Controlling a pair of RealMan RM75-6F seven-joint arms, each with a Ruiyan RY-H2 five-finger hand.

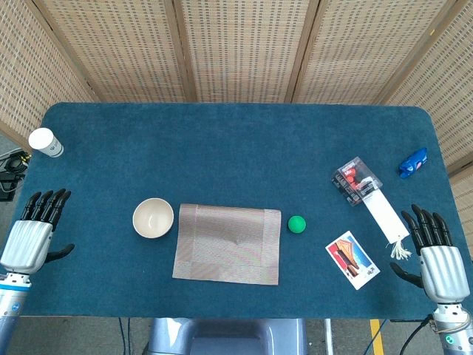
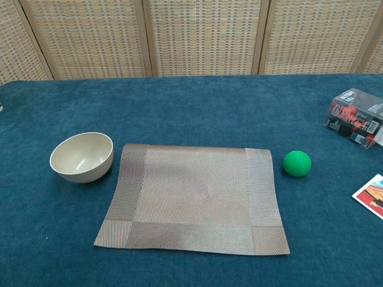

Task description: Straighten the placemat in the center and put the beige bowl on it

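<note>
A grey-brown woven placemat lies partly folded near the table's front middle, turned slightly askew. The beige bowl stands upright and empty on the cloth just left of the mat, not on it. My left hand hovers at the table's left edge with fingers spread, holding nothing, well left of the bowl. My right hand is at the right front edge, fingers apart and empty, far from the mat. Neither hand shows in the chest view.
A green ball sits just right of the mat. A picture card, a white bookmark with tassel, a clear packaged box and a blue object lie at right. A white paper cup stands far left.
</note>
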